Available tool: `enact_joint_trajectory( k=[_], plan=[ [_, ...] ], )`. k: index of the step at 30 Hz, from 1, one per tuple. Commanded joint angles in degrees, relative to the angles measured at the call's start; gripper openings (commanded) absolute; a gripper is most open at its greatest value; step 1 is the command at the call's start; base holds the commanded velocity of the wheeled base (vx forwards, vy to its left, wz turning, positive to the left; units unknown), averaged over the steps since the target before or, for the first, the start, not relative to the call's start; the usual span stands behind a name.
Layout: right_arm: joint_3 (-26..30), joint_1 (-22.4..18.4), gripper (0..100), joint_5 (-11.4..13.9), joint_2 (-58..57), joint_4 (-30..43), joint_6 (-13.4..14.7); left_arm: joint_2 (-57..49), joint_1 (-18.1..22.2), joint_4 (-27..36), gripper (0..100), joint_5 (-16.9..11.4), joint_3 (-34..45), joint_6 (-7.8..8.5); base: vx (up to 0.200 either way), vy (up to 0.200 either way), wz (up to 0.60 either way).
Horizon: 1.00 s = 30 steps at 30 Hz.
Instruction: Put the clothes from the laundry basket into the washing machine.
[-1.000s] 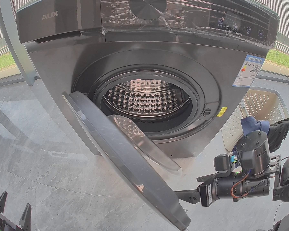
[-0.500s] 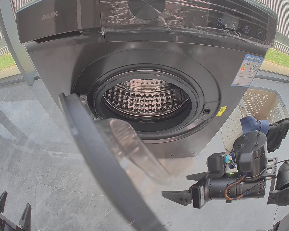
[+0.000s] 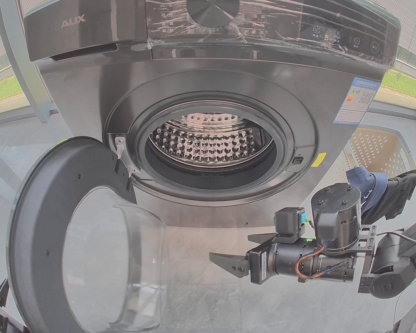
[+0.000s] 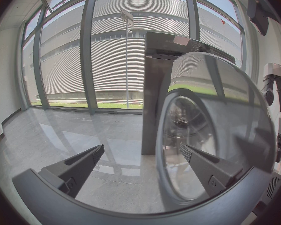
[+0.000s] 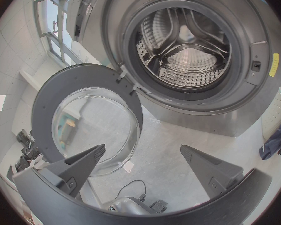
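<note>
Right pincer [image 3: 231,248] spread wide, empty, held low in front of washing machine [image 3: 208,70]. Moving, likely between door work and first pick.
Door [image 3: 46,200] stands fully open beyond pincer tips. Drum [image 3: 211,137], up and to one side of pincer, is free for loading and bare.
Clothes [image 3: 379,190], blue and dark, draped over laundry basket [image 3: 379,149] rim behind pincer's wrist, handy for right arm.
Left pincer [image 4: 141,147] fingers apart, empty, just beside door's outer face.
Writing: logo [image 3: 72,21] on top panel, energy sticker [image 3: 358,100], yellow sticker [image 3: 319,160] near latch. Print left unread.
</note>
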Motion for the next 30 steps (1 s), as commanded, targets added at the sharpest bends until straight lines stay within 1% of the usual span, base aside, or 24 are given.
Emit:
enact_joint_trajectory(
  k=[1, 7, 10, 12, 15, 16, 19, 23, 30],
  plan=[
    [-0.72, -1.67, 100, -0.14, 0.65, 0.00, 0.16, -0.95, 0.07, -0.04, 100, 0.17, 0.99, -0.07, 0.000, 0.000, 0.00],
    [-2.13, -1.85, 100, -0.23, 1.18, 0.00, 0.25, -0.95, 0.07, -0.04, 100, 0.17, 0.99, -0.07, 0.000, 0.000, 0.00],
    [-3.36, -1.85, 100, -0.41, 2.41, 0.00, 0.34, -0.95, 0.07, -0.04, 100, 0.17, 0.99, -0.07, -0.200, 0.000, 0.00],
    [-4.33, -1.85, 100, -1.20, 3.37, 0.00, 0.34, -0.95, 0.07, -0.04, 100, 0.17, 0.99, -0.07, -0.200, 0.000, 0.00],
    [-5.56, -1.85, 100, -1.72, 4.52, 0.00, 0.34, -0.95, 0.07, -0.04, 100, 0.17, 0.99, -0.07, -0.200, 0.000, 0.00],
    [-7.23, -1.85, 100, -1.81, 6.10, 0.00, 0.43, -0.95, 0.07, -0.04, 100, 0.17, 0.99, -0.07, -0.200, 0.000, 0.00],
    [-9.34, -1.94, 100, -1.99, 8.47, 0.00, 0.52, -0.95, 0.07, -0.04, 100, 0.17, 0.99, -0.07, -0.200, 0.000, 0.00],
    [-11.71, -1.85, 100, -3.57, 10.67, 0.00, 0.25, -0.95, 0.07, -0.04, 100, 0.17, 0.99, -0.07, -0.200, 0.000, 0.00],
    [-14.61, -1.76, 100, -3.66, 14.45, 0.00, 0.43, -0.95, 0.07, -0.04, 100, 0.17, 0.99, 0.02, -0.200, 0.000, 0.00]
  ],
)
